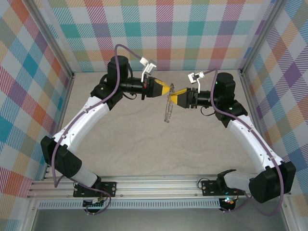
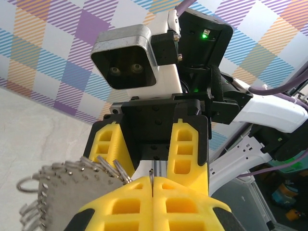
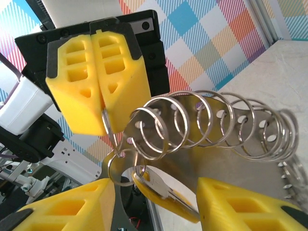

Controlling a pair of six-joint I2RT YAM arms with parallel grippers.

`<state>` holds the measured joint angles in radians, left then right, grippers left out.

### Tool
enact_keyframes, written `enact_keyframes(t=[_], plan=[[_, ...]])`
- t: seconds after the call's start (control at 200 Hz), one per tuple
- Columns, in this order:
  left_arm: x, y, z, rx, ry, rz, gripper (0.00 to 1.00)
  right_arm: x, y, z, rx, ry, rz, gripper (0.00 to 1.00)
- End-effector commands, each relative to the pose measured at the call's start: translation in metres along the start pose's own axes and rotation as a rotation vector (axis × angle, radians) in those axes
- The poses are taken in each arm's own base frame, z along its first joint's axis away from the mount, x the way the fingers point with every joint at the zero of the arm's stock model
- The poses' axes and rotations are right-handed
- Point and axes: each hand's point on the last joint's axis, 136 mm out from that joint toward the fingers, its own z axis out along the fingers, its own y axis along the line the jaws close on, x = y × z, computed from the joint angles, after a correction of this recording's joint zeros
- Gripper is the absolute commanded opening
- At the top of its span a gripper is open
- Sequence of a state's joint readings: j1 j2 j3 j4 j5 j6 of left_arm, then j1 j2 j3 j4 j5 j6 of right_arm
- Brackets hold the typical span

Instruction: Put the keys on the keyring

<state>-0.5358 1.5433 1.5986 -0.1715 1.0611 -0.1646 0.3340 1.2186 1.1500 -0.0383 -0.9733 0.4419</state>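
Key (image 3: 162, 191) just below the keyring (image 3: 231, 154), lying slantwise in the gap between the half-open right jaws; left jaws clamp the keyring's end from above.

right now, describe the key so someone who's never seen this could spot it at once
Find where the two arms meet nose to nose in mid-air: the keyring, a grey plate strung with a row of silvery rings, hangs there, pinched in the left gripper's shut jaws. The key dangles below that pinched end, the one small flat yellow piece among all-silver loops.
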Motion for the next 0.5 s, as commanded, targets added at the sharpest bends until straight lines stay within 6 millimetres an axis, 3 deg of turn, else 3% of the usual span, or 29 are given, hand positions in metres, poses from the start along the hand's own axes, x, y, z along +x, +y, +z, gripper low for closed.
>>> enact_keyframes(t=[0.0, 0.32, 0.495], plan=[[-0.012, -0.020, -0.002, 0.034, -0.033, 0.072, 0.00, -0.013, 0.003, 0.002, -0.009, -0.026, -0.030, 0.47], [-0.018, -0.017, -0.002, -0.007, -0.072, 0.057, 0.00, -0.006, 0.009, 0.006, -0.030, -0.018, -0.032, 0.03], [-0.021, -0.015, -0.004, -0.031, -0.101, 0.051, 0.00, -0.006, 0.013, 0.009, -0.033, -0.017, -0.037, 0.00]])
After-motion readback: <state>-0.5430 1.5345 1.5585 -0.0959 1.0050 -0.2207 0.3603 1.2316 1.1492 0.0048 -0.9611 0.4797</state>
